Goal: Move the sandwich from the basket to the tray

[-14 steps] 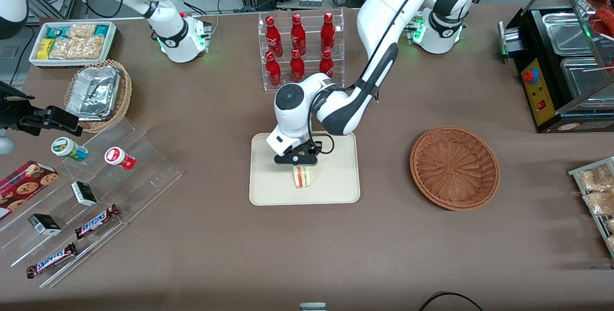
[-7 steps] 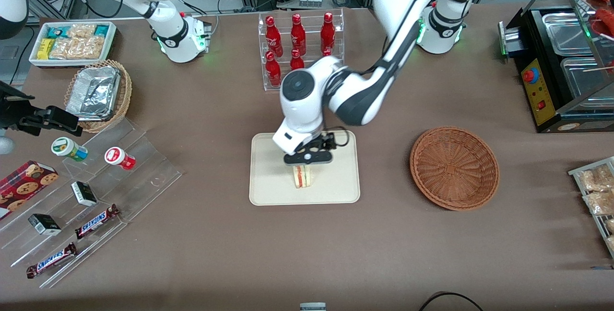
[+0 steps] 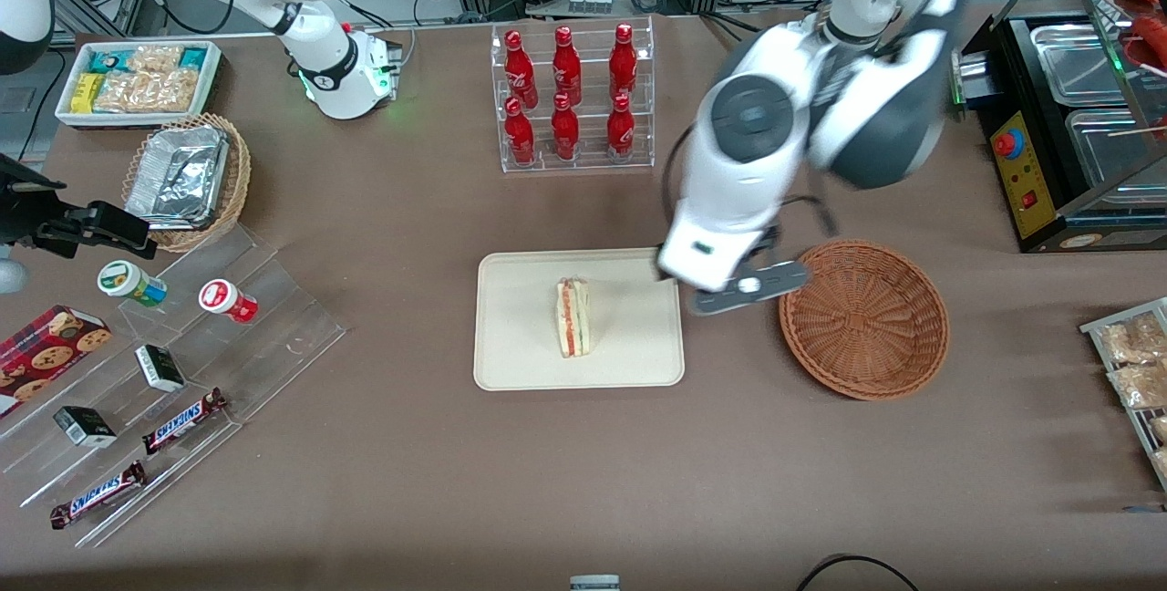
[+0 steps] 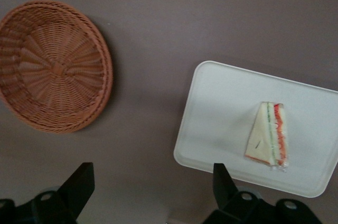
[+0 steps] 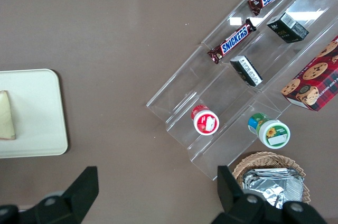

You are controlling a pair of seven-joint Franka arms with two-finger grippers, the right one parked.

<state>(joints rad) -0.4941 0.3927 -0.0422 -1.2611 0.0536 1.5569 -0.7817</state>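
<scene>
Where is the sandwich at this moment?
The sandwich lies on the tray, near its middle. The open gripper hangs above the table between tray and basket, holding nothing.

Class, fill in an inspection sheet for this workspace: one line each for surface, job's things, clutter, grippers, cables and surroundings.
Surface: brown table.
Job's things: sandwich lies on the tray; basket holds nothing, beside the tray toward the working arm's end.
Clutter: rack of red bottles, foil-lined basket, snack bin, chocolate bars, cookie box.
Grippers: left tool open, holding nothing, raised between tray and basket.
Cables: black cable at the table edge nearest the front camera.
Surroundings: black food warmer at the working arm's end.
</scene>
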